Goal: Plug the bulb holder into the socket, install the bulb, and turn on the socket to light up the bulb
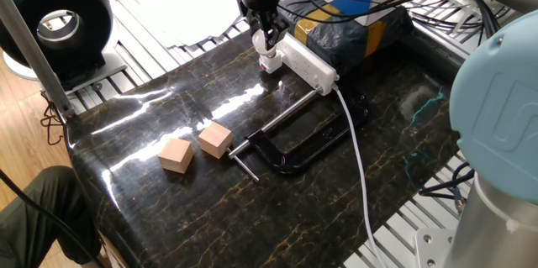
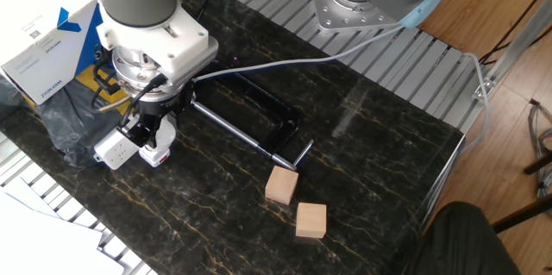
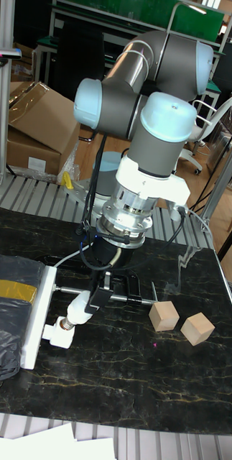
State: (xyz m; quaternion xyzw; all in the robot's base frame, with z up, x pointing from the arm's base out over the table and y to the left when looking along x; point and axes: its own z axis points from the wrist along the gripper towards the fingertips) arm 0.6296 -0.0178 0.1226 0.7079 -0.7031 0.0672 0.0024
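Desk (image 1: 168,209) is black marble-look slab with gold veining, glossy, sitting on a slatted aluminium frame; wood floor around it, cardboard boxes and a green board behind in the tall view. Socket (image 1: 309,64) lies along the desk's far edge against a black bag (image 1: 357,33), white cable running off the front. Black C-clamp (image 1: 298,146) mid-desk, two wooden cubes (image 1: 195,148) beside it. Hand (image 3: 87,302) is clamped on the bulb (image 3: 78,306), tilted, bulb seated at the bulb holder (image 3: 58,336), which sits at the socket's end.
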